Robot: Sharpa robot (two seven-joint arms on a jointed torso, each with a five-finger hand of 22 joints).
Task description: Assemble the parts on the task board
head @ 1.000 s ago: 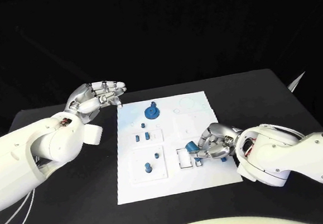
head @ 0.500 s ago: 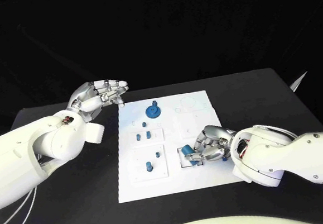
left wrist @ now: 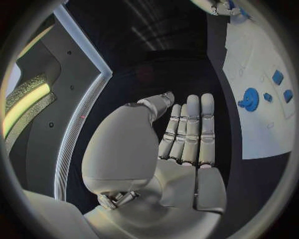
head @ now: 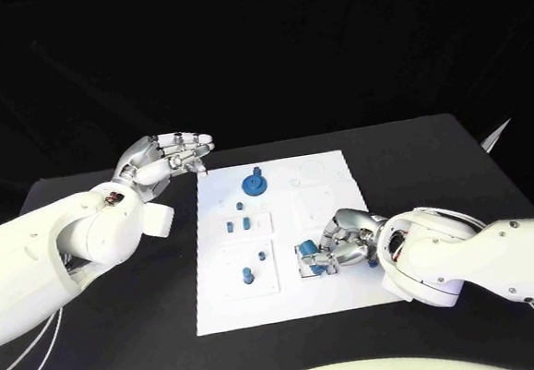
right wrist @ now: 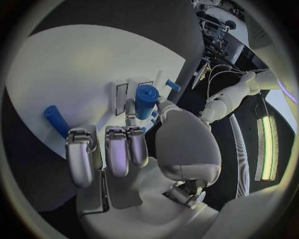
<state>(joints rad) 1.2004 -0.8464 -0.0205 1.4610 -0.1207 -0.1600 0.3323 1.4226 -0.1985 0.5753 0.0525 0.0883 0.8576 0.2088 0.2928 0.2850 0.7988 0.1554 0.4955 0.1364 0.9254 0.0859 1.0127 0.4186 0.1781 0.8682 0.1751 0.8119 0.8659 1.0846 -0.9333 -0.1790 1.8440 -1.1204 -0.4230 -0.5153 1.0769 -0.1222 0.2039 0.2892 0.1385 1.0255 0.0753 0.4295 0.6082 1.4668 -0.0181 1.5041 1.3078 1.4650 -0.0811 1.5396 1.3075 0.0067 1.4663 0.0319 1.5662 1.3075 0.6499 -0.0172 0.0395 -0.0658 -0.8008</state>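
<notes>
White and flat, the task board [head: 336, 292] lies in the middle of the black table [head: 90, 359]. The right hand [head: 340, 245] is low over the near right part of the board. It pinches a small blue peg [head: 309, 248] between its thumb and a finger, and the peg stands almost upright. In the right wrist view the peg [right wrist: 146, 101] sits at the fingertips, right over a little frame with slots [right wrist: 121, 92] cut into the board. I cannot tell if the peg's bottom end is touching the board. Another blue peg [right wrist: 56, 119] lies flat on the board by itself, a bit away from the hand. The left hand [head: 166, 156] is up in the air by the far left corner of the board. It holds nothing. In the left wrist view its fingers [left wrist: 190, 129] are straight and side by side, and the thumb leans in toward them. A round blue gear with a knob [head: 252, 184] sits on the far part of the board, near the left hand but not touching it. Small blue pieces [head: 235, 225] sit in a square spot in the middle of the left side. Two more blue pieces [head: 251, 273] sit in the square nearer the robot, just left of the right hand.
</notes>
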